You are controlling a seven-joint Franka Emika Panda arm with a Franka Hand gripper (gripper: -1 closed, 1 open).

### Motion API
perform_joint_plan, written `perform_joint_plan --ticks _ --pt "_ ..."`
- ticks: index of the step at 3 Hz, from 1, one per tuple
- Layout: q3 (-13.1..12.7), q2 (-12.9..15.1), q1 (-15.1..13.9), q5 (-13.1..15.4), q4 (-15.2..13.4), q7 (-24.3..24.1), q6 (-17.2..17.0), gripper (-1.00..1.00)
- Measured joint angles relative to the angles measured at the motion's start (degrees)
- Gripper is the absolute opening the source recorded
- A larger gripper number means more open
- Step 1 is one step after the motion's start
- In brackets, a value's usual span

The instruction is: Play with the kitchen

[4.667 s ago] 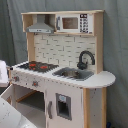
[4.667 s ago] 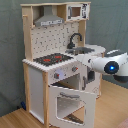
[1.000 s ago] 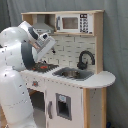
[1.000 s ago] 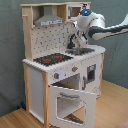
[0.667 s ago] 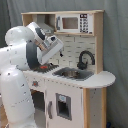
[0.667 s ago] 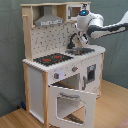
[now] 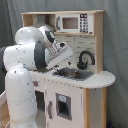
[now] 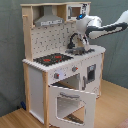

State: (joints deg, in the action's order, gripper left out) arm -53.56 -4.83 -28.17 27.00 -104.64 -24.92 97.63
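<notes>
At the second exterior view's left, the kitchen (image 8: 60, 75) is seen with its stovetop (image 8: 51, 59) bare and oven door (image 8: 70, 104) swung open. Since a second ago, the gripper (image 8: 79, 47) has been raised slightly and moved toward the sink (image 8: 80, 51), suggesting sink play is intended. The jaws are open.
</notes>
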Motion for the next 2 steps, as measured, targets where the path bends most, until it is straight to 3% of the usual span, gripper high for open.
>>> perform_joint_plan --ticks 1,2 --pt "0.45 5.33 0.01 0.01 0.35 -2.23 0.49 1.00" --pt "-0.55 9.61 0.19 0.36 4.00 -4.12 1.20 1.00"
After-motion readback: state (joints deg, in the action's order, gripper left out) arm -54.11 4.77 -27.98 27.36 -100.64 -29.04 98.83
